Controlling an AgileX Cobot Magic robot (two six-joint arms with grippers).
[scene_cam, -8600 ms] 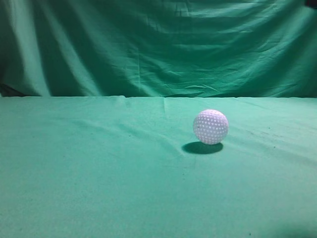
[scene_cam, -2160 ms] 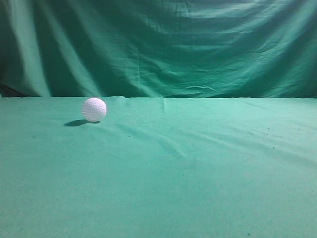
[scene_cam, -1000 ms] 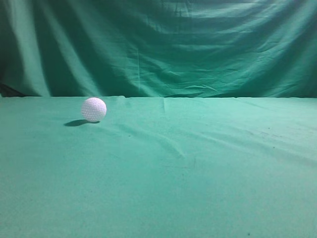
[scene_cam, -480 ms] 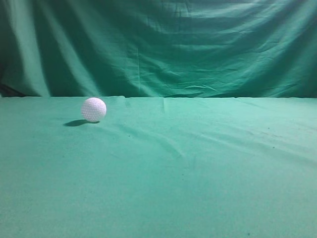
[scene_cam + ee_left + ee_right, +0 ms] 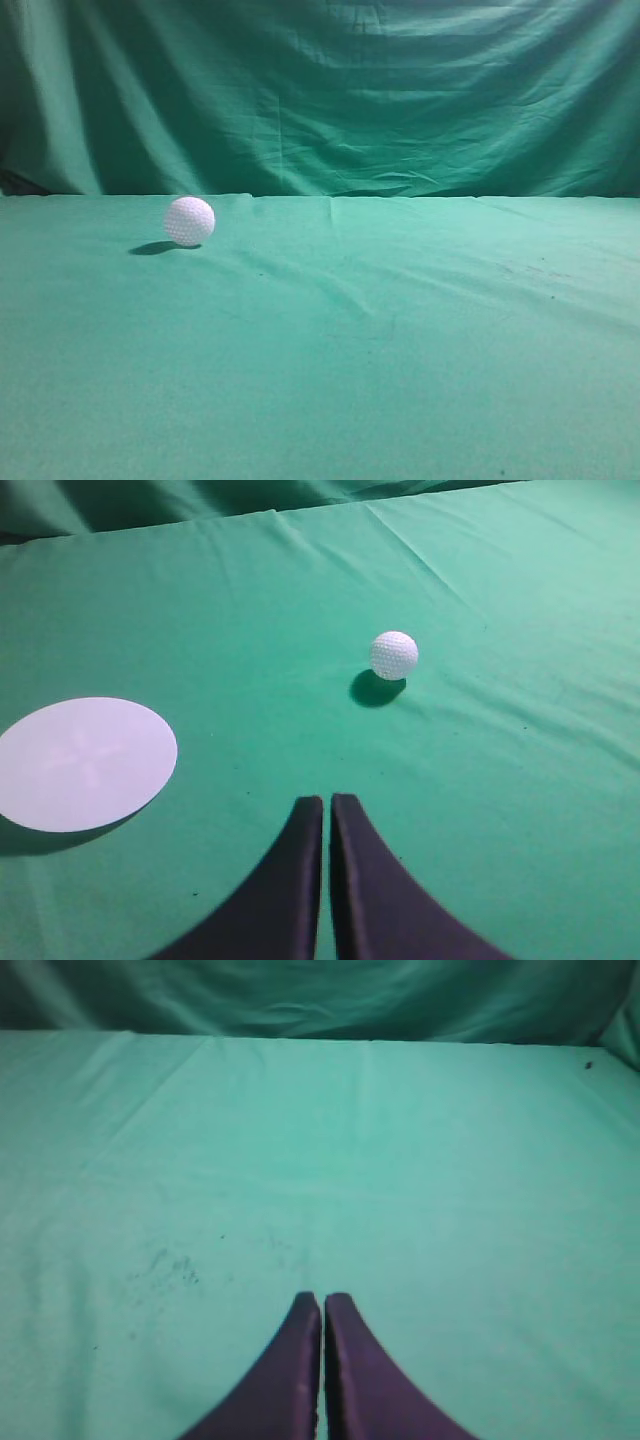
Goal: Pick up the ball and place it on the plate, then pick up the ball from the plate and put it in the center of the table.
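Note:
The white dimpled golf ball (image 5: 189,221) rests on the green cloth table (image 5: 400,350), at the far left in the exterior view. In the left wrist view the ball (image 5: 394,655) lies ahead and a little right of my left gripper (image 5: 327,802), which is shut and empty. A flat white round plate (image 5: 85,763) lies to the left of that gripper. My right gripper (image 5: 322,1300) is shut and empty over bare cloth (image 5: 400,1160). Neither gripper shows in the exterior view, and the plate is out of that view.
A draped green backdrop curtain (image 5: 320,95) hangs behind the table's far edge. A few dark specks mark the cloth (image 5: 165,1265) left of my right gripper.
Over the last second nothing has visibly moved. Several seconds ago the ball lay nearer and right of centre; now it sits at the far left.

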